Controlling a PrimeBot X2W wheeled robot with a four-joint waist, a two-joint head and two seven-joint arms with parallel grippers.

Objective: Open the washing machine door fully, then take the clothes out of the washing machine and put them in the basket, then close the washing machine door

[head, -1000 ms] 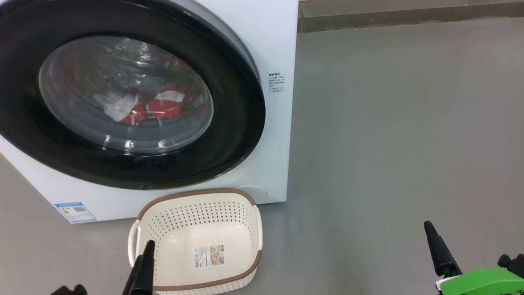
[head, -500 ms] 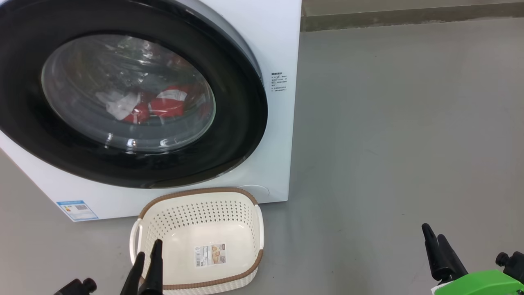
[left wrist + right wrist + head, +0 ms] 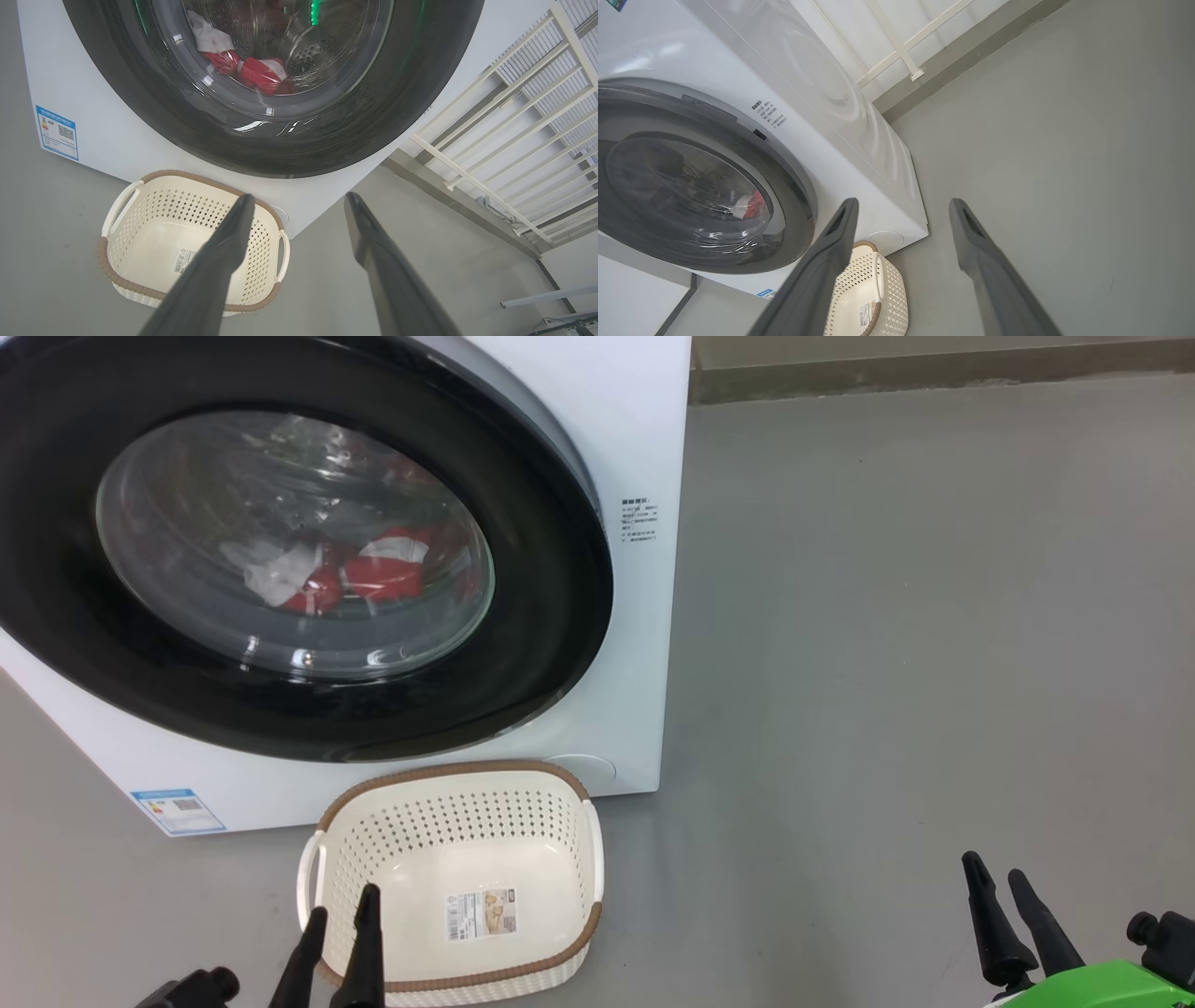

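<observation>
Floor point(image 3: 915, 644) smooth grey beneath basket point(image 3: 439, 817)

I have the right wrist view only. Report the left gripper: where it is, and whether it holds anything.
Observer: The left gripper is open and empty, hovering by the near left corner of the small cream perforated plastic basket.
Operator: Tell me what lies in that basket.
Observer: Just a paper label on its floor.
Operator: Describe the load.
Observer: Soft red clothes with white patches lie low in the perforated steel drum, a crumpled white piece beside them.
</observation>
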